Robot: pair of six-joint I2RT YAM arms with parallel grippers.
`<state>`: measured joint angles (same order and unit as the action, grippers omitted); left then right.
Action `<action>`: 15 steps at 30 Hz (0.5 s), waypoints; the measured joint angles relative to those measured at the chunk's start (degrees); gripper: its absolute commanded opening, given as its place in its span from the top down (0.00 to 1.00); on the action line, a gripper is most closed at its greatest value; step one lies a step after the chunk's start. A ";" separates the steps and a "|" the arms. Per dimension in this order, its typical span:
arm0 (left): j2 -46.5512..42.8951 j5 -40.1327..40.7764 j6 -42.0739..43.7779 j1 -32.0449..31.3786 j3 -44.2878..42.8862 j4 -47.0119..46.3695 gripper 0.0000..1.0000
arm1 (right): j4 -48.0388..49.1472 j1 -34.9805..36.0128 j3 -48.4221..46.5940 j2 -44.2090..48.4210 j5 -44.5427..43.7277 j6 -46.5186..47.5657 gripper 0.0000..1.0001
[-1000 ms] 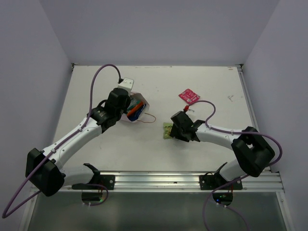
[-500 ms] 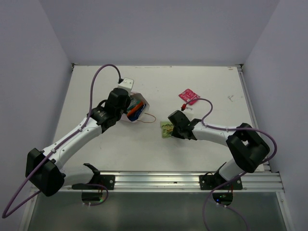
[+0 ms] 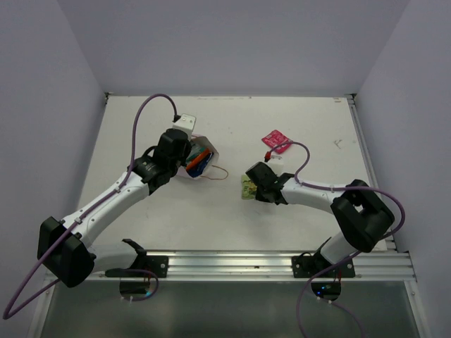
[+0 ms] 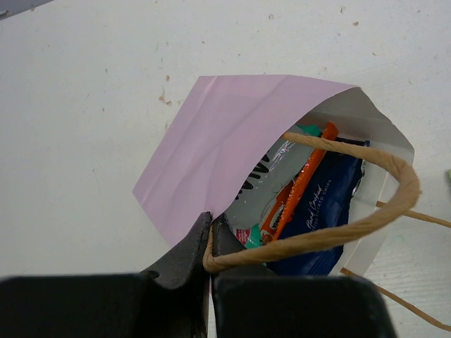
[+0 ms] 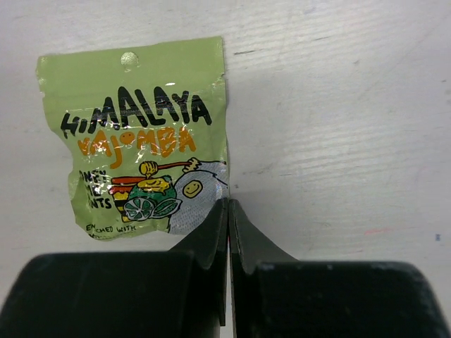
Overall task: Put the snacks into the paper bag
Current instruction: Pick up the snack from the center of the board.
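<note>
Right gripper (image 5: 227, 204) has closed on the yellow-green packet (image 5: 134, 141) (left gripper (image 4: 211, 220) pinches the paper bag (image 4: 218, 134))

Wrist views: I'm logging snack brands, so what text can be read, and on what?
"HiMALAYA", black, on the yellow-green foil packet.
"VAJOMBA", orange, below it, as best I can read it.
Smaller print at its lower left: too small, partly cut off.
White script on the dark blue foil packet in the pale pink paper bag: blurred.
Black lettering on the silver-grey foil packet: partly hidden, unreadable.
</note>
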<state>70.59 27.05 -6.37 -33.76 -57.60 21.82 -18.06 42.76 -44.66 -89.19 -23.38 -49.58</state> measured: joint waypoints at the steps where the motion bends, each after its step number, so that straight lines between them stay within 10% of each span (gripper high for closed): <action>1: 0.00 0.00 0.00 0.00 0.00 0.00 1.00 | -1.27 -0.04 -0.55 -0.20 -0.96 0.85 1.00; 10: 0.00 0.00 0.00 0.00 0.02 0.00 1.00 | -7.13 -0.20 -1.31 0.00 -4.15 6.69 1.00; 15: 0.00 -0.02 0.00 0.00 0.02 0.00 1.00 | -8.39 -0.46 -1.33 0.92 -2.47 8.68 0.82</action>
<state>70.59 27.03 -6.37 -33.76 -57.58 21.82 -26.46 42.30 -46.00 -88.27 -25.85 -40.91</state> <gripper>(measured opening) 0.018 0.113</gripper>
